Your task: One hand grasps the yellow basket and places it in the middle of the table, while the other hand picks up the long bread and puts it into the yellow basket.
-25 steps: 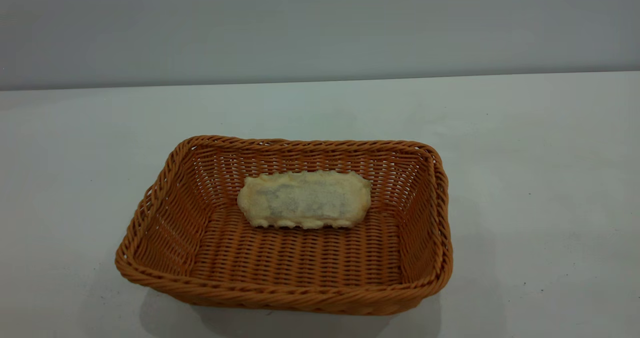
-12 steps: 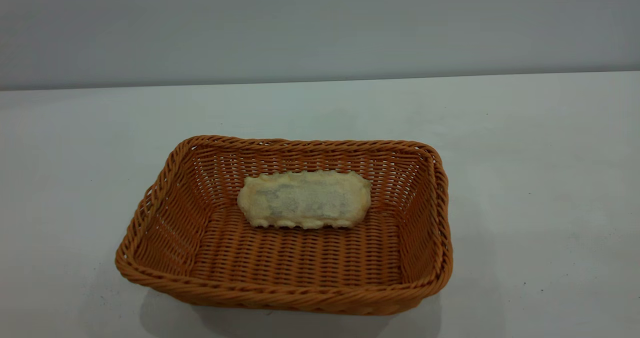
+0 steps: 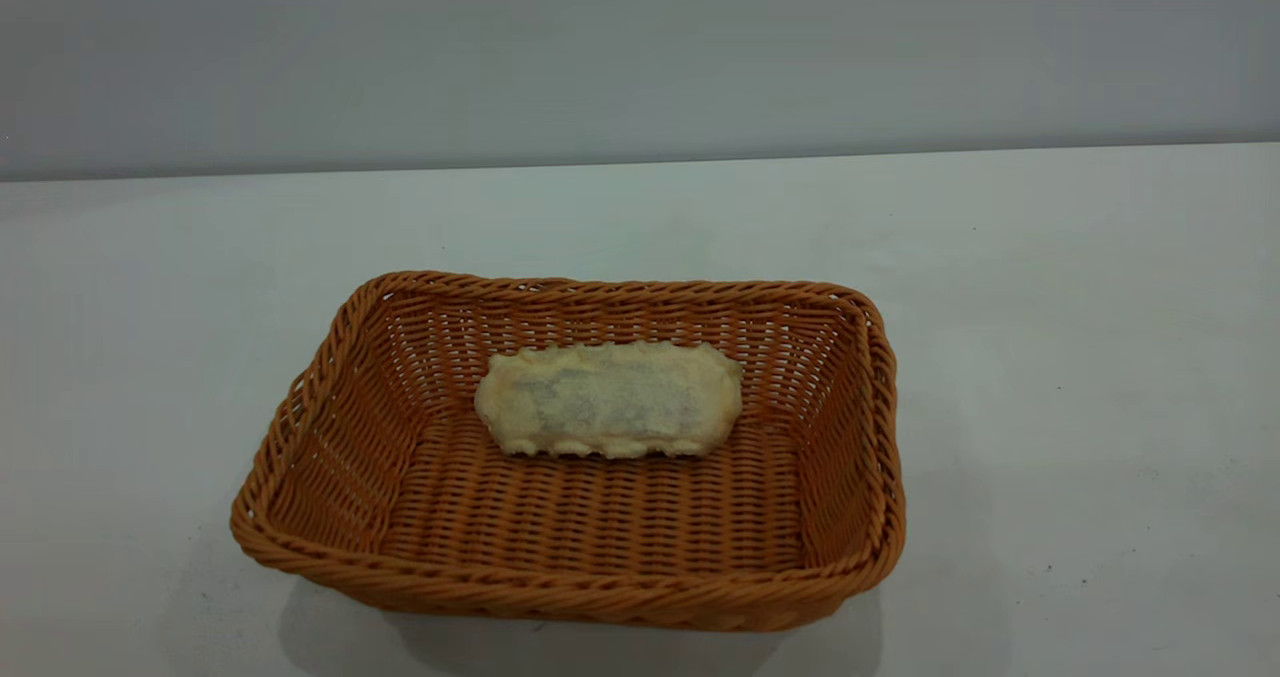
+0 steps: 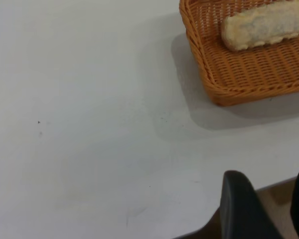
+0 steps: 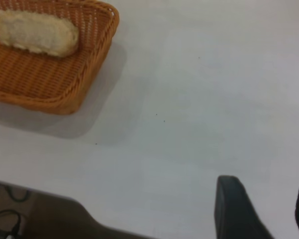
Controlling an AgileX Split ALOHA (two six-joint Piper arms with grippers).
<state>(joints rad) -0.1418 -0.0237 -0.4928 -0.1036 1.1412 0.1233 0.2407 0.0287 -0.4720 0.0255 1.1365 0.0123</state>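
The bread [image 3: 610,400] lies in the basket [image 3: 570,597], toward 12 o'clock; left gripper [image 4: 269,209] and right gripper [image 5: 261,209] gape, apart from it.

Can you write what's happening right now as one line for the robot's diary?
long bread: pale side up inside yellow basket | basket: mid-table | left gripper: off to the side, fingers apart, empty | right gripper: off to the side, fingers apart, empty

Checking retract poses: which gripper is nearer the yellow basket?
Can't separate them. The left gripper and right gripper are both pulled back off the yellow basket, left on its left side, right on its right, with bare table between; neither shows in the exterior view.
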